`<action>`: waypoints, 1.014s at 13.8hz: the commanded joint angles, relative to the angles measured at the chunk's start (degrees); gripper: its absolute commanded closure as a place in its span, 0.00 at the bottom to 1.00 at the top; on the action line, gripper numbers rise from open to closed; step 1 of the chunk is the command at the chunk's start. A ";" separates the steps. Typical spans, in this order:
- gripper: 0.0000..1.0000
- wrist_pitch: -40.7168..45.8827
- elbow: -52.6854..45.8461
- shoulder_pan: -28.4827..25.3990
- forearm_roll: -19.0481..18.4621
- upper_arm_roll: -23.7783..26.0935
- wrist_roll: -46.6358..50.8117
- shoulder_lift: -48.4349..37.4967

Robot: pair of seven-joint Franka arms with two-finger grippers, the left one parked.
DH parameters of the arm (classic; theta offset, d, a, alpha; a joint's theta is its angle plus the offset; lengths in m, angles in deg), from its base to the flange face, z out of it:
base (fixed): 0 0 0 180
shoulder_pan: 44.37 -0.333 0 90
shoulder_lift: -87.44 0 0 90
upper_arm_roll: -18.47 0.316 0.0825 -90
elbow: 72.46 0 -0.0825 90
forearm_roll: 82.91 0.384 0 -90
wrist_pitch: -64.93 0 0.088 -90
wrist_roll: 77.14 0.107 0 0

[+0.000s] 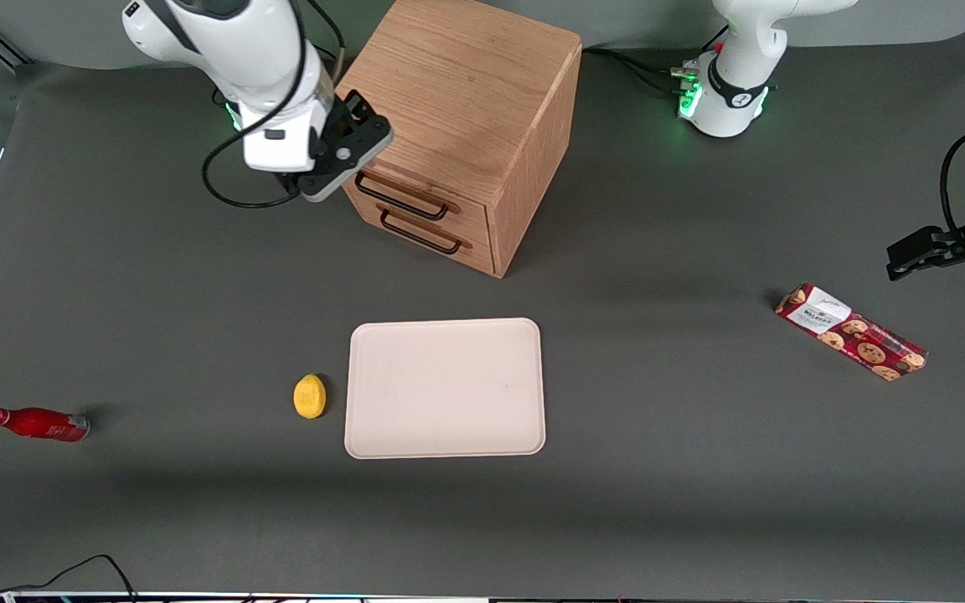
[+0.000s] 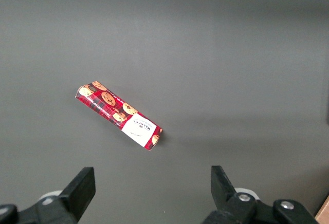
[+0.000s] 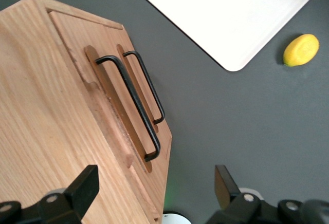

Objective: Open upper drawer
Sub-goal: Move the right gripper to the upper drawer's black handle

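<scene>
While our gripper (image 1: 340, 159) hangs wide open beside the cabinet's (image 1: 466, 92) front corner, we are approaching the shut upper drawer (image 1: 415, 194); next we must straddle its black handle (image 3: 134, 107).

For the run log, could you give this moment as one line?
upper drawer: shut | pincer: open, above cabinet's front edge, off handle

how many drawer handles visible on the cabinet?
2. Upper drawer's handle sits above the bottom drawer's handle, both on the cabinet front. Gripper, open, hovers beside the upper one.
</scene>
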 commanded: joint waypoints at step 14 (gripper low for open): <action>0.00 -0.94 -0.83 4.51 13.75 -2.81 -9.56 13.04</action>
